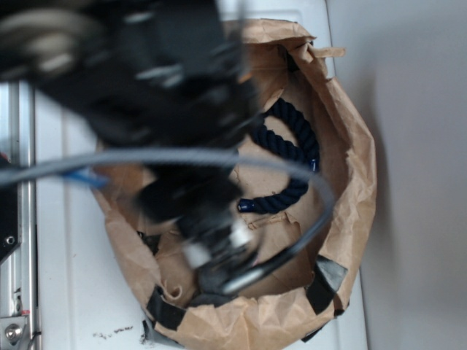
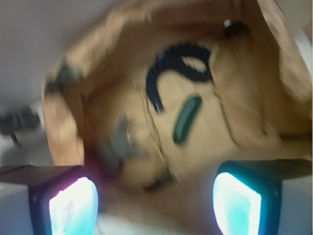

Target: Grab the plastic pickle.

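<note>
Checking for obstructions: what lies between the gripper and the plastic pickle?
In the wrist view, only bare brown paper lies between the open gripper and the plastic pickle; the navy rope sits beyond it.

In the wrist view, the small glossy dark-green plastic pickle [image 2: 187,119] lies inside the crumpled brown paper bag [image 2: 63,127], near frame centre, just right of and below the thick twisted navy-blue rope [image 2: 168,66], apart from it. The gripper [image 2: 155,203] sits at the bottom edge, its two fingers [image 2: 73,205] wide apart, below the pickle.

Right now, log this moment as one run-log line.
phase: approach | claw: open, empty | plastic pickle: on bag floor beside blue rope | grasp: not yet
</note>
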Controlling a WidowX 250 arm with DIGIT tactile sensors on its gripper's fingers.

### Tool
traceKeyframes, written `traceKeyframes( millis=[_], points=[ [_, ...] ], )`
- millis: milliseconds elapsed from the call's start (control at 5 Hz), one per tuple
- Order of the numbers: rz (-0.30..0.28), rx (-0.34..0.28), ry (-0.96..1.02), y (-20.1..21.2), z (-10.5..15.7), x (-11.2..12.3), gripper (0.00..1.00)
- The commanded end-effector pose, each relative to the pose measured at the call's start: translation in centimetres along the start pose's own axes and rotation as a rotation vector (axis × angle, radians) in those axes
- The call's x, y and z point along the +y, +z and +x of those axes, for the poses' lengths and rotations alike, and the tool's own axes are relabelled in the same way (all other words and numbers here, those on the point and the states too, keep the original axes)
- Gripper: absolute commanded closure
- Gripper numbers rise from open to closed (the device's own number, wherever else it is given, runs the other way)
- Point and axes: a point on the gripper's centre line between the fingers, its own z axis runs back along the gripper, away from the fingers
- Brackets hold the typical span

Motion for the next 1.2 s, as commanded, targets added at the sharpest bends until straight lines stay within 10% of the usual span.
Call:
traceKeyframes(
  millis=[0,1000],
  points=[
    [-0.022,-0.083,0.134,-0.1,5.7,0.5,0.0],
    [0.022,-0.117,0.055,-1.8,1.7,3.2,0.0]
  ],
)
